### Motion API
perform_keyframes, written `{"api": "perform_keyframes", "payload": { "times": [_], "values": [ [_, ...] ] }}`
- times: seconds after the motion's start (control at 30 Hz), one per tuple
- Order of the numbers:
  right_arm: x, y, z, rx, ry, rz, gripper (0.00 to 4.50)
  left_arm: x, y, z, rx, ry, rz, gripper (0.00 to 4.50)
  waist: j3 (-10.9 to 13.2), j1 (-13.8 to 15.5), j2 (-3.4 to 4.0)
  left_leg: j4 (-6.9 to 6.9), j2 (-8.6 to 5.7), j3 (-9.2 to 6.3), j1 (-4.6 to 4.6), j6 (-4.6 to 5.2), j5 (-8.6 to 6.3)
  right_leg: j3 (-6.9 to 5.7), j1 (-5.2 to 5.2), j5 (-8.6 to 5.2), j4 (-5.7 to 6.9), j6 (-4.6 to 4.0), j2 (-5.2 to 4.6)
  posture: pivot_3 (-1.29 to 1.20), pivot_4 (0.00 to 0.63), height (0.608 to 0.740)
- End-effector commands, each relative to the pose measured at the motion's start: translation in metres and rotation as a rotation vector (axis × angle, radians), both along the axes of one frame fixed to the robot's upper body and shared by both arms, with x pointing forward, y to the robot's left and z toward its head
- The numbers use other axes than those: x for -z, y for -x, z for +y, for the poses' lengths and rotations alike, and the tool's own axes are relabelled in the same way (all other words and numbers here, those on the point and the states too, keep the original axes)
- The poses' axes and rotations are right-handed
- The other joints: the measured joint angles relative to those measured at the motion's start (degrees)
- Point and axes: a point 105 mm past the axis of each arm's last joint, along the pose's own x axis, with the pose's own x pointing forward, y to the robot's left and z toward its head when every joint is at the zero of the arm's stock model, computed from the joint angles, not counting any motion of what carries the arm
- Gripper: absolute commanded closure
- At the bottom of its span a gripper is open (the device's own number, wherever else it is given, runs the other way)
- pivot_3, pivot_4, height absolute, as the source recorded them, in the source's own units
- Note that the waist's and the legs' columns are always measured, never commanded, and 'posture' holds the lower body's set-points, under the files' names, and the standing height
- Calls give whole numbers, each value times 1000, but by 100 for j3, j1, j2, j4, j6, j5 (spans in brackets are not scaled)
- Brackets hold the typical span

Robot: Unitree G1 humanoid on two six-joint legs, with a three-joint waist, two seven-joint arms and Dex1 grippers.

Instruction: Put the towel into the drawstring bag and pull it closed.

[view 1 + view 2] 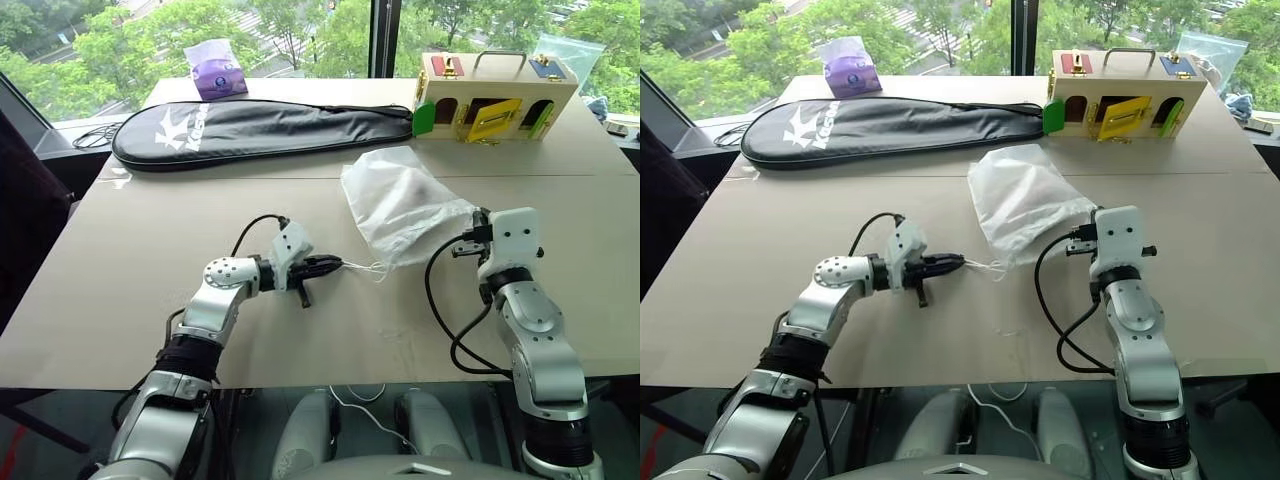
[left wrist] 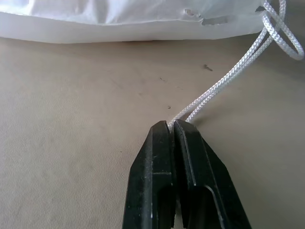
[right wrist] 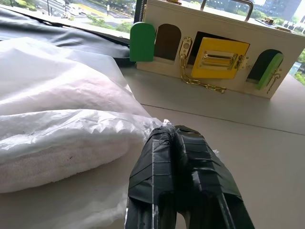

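Observation:
The drawstring bag [image 1: 400, 205], a thin translucent white pouch, lies on the table between my two arms. Through its fabric the pale pink towel [image 3: 52, 167] shows as a thick roll inside. A thin white cord [image 2: 224, 78] runs from the bag's mouth toward my left gripper [image 1: 335, 265]. That gripper is shut on the cord's end, its black fingertips [image 2: 164, 131] pressed together low over the table. My right gripper [image 3: 171, 133] is shut on the crinkled edge of the bag at the bag's right side.
A long black racket case [image 1: 260, 128] lies across the back of the table. A purple tissue pack [image 1: 215, 72] is behind it. A wooden latch box [image 1: 495, 100] stands at the back right, close behind the bag. The near table edge runs just below both arms.

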Motion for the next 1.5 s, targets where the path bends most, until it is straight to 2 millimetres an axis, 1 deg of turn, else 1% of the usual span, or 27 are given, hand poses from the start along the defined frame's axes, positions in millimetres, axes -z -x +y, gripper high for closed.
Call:
{"api": "perform_keyframes", "payload": {
  "times": [0.03,0.1,0.2,0.4,0.5,0.63,0.73,0.83,0.9,1.0,1.17,1.27,1.33,1.43,1.5],
  "values": [
    [-18,1,0,-2,9,-73,4500,-15,2,2,-41,125,16,4472,0,3,0,0,0,-1,0,0,0,-1,0,0,1,0,0,0,150,740],
    [-19,1,-3,13,15,-80,4500,-33,-2,9,-97,209,-16,4472,2,8,-2,0,0,-2,-3,0,0,-1,-2,0,1,0,0,0,150,740],
    [-22,1,-16,70,21,-93,4500,-51,-7,31,-229,319,-36,4472,4,14,-3,0,1,-6,-4,0,0,-3,-3,0,1,0,0,0,150,740],
    [-29,1,-39,186,20,-130,4500,-58,-2,66,-426,469,21,4472,4,16,-3,0,0,-4,-3,-1,0,-1,-2,0,0,0,-2,0,150,740],
    [-33,0,-47,229,11,-143,4500,-61,-2,81,-521,560,45,4472,4,29,-3,1,0,-7,-3,-1,1,-4,-2,0,2,0,-1,0,150,740],
    [-33,-2,-50,245,-8,-143,4500,-66,-4,95,-627,663,59,4472,4,33,-3,1,0,-8,-3,-2,1,-5,-2,1,2,-1,-2,0,150,740],
    [-33,-3,-52,256,-9,-146,4500,-75,-8,107,-706,755,43,4472,4,34,-3,1,-1,-7,-4,-2,1,-3,-1,1,1,-1,-2,0,150,740],
    [-32,-2,-58,282,-17,-141,4500,-86,-15,127,-817,842,3,4472,4,34,-4,1,-2,-8,-4,-2,1,-5,-1,1,2,-1,-1,0,150,740],
    [-31,-2,-60,290,-20,-139,4500,-89,-18,134,-860,865,-9,4472,4,33,-4,2,-3,-8,-3,-2,1,-4,-1,1,3,-1,-1,0,150,740],
    [-30,1,-68,332,-29,-132,4500,-96,-25,156,-976,909,-50,4472,4,28,-4,2,-5,-6,-3,-2,1,-3,-1,1,2,-1,-1,0,150,740],
    [-26,3,-77,380,-55,-120,4500,-94,-30,176,-1107,926,-84,4472,5,32,-5,-2,-5,-6,-4,-3,1,-4,-2,1,0,-1,-1,0,150,740],
    [-26,3,-78,387,-75,-117,4500,-92,-31,178,-1132,879,-102,4472,5,43,-6,-1,-6,-7,-4,-3,1,-5,-1,1,1,-1,-1,0,150,740],
    [-26,0,-72,350,-102,-115,4500,-91,-33,172,-1118,855,-102,4472,4,41,-7,1,-8,-5,-4,-3,1,-3,0,1,1,-1,-2,0,150,740],
    [-28,-4,-53,243,-158,-118,4500,-91,-36,155,-1049,786,-109,4472,4,33,-7,1,-7,-4,-3,-3,1,-2,0,1,0,-1,-1,0,150,740],
    [-27,-6,-33,134,-181,-100,4500,-91,-38,138,-977,731,-110,4472,4,28,-7,0,-6,-6,-4,-3,1,-4,-1,1,2,-1,0,0,150,740]
  ]
}}
